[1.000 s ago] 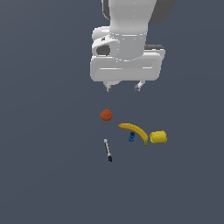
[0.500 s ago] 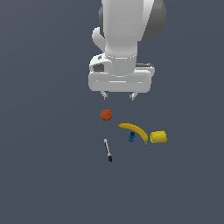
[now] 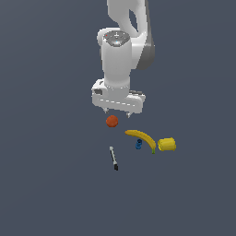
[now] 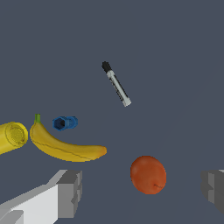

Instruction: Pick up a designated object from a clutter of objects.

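The designated object, a small orange-red ball [image 3: 112, 121] [image 4: 148, 174], lies on the dark floor. My gripper [image 3: 117, 111] [image 4: 142, 192] hangs just above it, open, with nothing between its fingers. In the wrist view the ball sits between the two grey fingertips [image 4: 70, 192], apart from both. The rest of the clutter lies to the exterior view's right of the ball and nearer the camera: a yellow banana [image 3: 141, 138] [image 4: 65, 147], a stubby yellow cylinder [image 3: 167, 144] [image 4: 11, 137], a tiny blue item [image 3: 138, 144] [image 4: 64, 123] and a thin black-and-white pen [image 3: 113, 158] [image 4: 116, 84].
The white arm [image 3: 120, 55] rises above the gripper. Dark, plain floor surrounds the small group of objects on every side.
The gripper has come down and shifted towards the exterior view's left, ending right over the ball. The objects have not moved.
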`<control>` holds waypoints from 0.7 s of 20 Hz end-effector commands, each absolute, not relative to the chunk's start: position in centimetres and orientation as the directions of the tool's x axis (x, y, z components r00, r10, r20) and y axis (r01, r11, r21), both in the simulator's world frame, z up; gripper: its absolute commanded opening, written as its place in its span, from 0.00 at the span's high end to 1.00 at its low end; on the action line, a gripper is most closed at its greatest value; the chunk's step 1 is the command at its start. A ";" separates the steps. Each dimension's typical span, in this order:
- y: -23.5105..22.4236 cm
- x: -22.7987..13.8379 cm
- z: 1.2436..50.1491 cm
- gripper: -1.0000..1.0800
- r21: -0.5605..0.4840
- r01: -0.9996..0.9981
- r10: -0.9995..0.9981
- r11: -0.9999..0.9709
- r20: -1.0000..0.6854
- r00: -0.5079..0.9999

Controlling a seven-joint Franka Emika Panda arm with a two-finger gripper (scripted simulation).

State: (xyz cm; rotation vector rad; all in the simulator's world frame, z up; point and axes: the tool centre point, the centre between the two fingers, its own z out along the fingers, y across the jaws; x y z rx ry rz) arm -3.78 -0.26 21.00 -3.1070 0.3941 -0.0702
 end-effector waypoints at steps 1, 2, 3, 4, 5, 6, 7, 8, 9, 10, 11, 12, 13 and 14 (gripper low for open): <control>-1.0 -5.2 18.5 0.04 -0.014 -0.302 -0.302 -0.953 0.034 0.953; -1.3 -5.8 17.5 0.04 -0.013 -0.322 -0.322 -0.947 0.031 0.946; -1.5 -6.4 16.6 0.04 -0.012 -0.341 -0.341 -0.940 0.027 0.940; -1.7 -7.0 15.8 0.04 -0.011 -0.359 -0.359 -0.933 0.024 0.933; -2.0 -7.6 15.0 0.04 -0.011 -0.376 -0.376 -0.927 0.021 0.926; -2.1 -8.1 14.3 0.04 -0.010 -0.392 -0.392 -0.920 0.019 0.920; -2.3 -8.7 13.7 0.04 -0.009 -0.406 -0.406 -0.914 0.016 0.914; -2.5 -9.2 13.1 0.04 -0.008 -0.420 -0.420 -0.908 0.014 0.908; -2.6 -9.6 12.6 0.04 -0.007 -0.432 -0.432 -0.902 0.012 0.902; -2.8 -10.1 12.1 0.04 -0.006 -0.443 -0.443 -0.896 0.010 0.896; -2.9 -10.5 11.7 0.04 -0.005 -0.454 -0.454 -0.891 0.008 0.891; -3.0 -10.9 11.3 0.04 -0.004 -0.463 -0.463 -0.886 0.006 0.886; -3.1 -11.2 10.9 0.04 -0.003 -0.471 -0.471 -0.882 0.005 0.882; -3.2 -11.6 10.6 0.04 -0.002 -0.478 -0.478 -0.878 0.004 0.878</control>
